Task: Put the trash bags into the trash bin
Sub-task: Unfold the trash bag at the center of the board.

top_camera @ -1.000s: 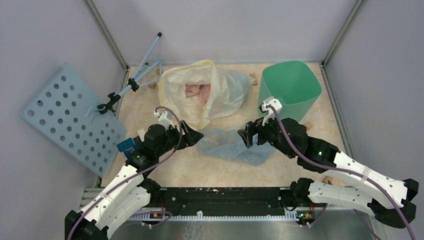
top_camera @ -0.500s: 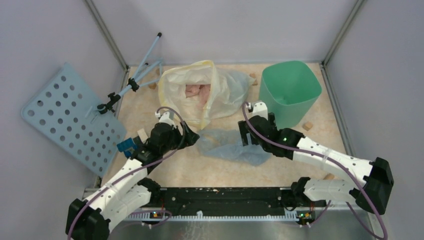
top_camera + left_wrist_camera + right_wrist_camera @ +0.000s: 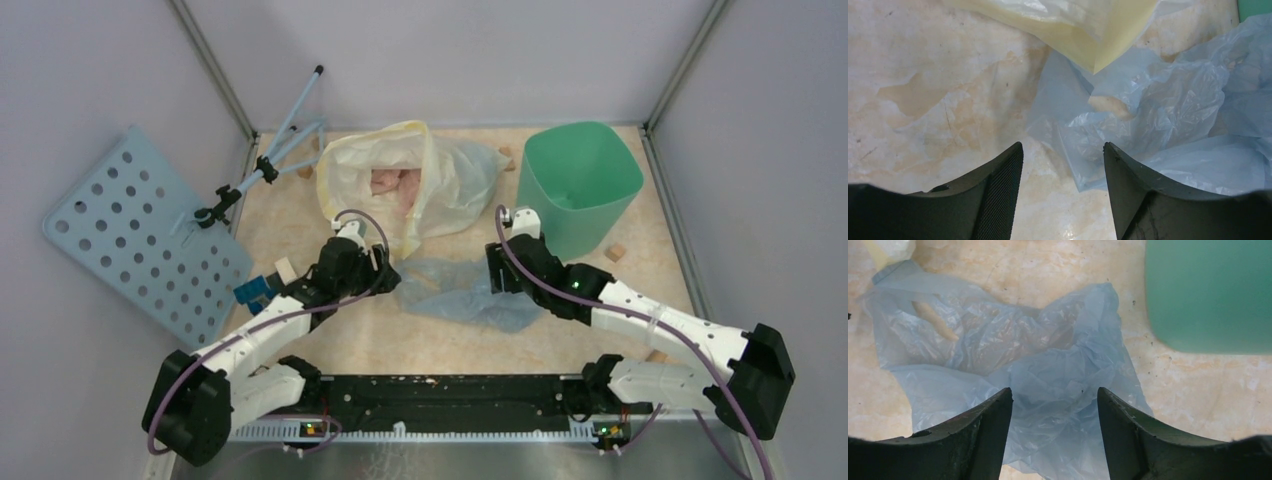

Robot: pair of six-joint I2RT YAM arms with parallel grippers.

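1. The left gripper (image 3: 1063,150) has its jaws spread and is pinching nothing. It sits low over the table (image 3: 350,335) at the left edge of the pale-blue bag (image 3: 465,293), which lies flat and crumpled mid-table, not in the bin yet. I'd drop straight down and bite a raised wrinkle. Film that's flat on the table will probably just slide out.
2. The right gripper (image 3: 1054,392) is also spread wide and holding nothing, and it hovers over the bag's right half. There's plenty of crinkle right under it, so that's a good spot to grab. Pinching both sides together should keep the bag from trailing.
3. The mint-green bin (image 3: 580,185) stands upright at the back right with its mouth open, just beside the right arm. Lift high enough to clear the rim before carrying the bag over, because the bag looks about as large as the bin.
4. Other stuff: a pale-blue perforated board (image 3: 140,235) leans off the table's left side, with a blue stand (image 3: 270,160) behind it. Both are well out of the way.
5. The whitish bag with yellow rim (image 3: 400,185) is the real nuisance. Its yellow corner overlaps the blue bag's top-left edge, right by the left jaws, so it's easy to snag by mistake.
6. A small wooden block (image 3: 615,252) sits by the bin's base. It looks harmless.
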